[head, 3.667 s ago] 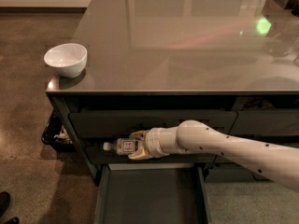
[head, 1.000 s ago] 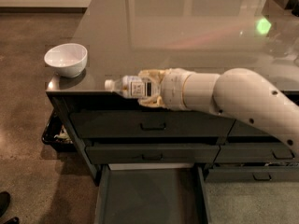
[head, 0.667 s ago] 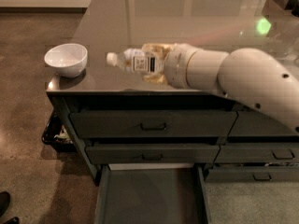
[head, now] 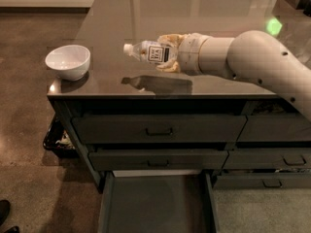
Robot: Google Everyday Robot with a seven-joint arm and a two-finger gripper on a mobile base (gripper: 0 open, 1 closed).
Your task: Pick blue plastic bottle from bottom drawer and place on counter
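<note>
The blue plastic bottle (head: 148,52), clear with a white cap and a white label, lies sideways in my gripper (head: 167,53), cap pointing left. The gripper is shut on it and holds it a little above the counter (head: 204,13), over the front left part; its reflection shows on the glossy top below. My white arm reaches in from the right. The bottom drawer (head: 158,205) stands pulled open below, with a flat dark inside that shows nothing in it.
A white bowl (head: 68,61) sits on the counter's front left corner, left of the bottle. Two shut upper drawers (head: 158,129) with handles face me. A dark crate (head: 56,137) stands on the floor left of the cabinet. A shoe tip (head: 5,212) shows at the bottom left.
My gripper has lifted the bottle from in front of the drawers up over the counter's front edge, and it now hangs above the counter top.
</note>
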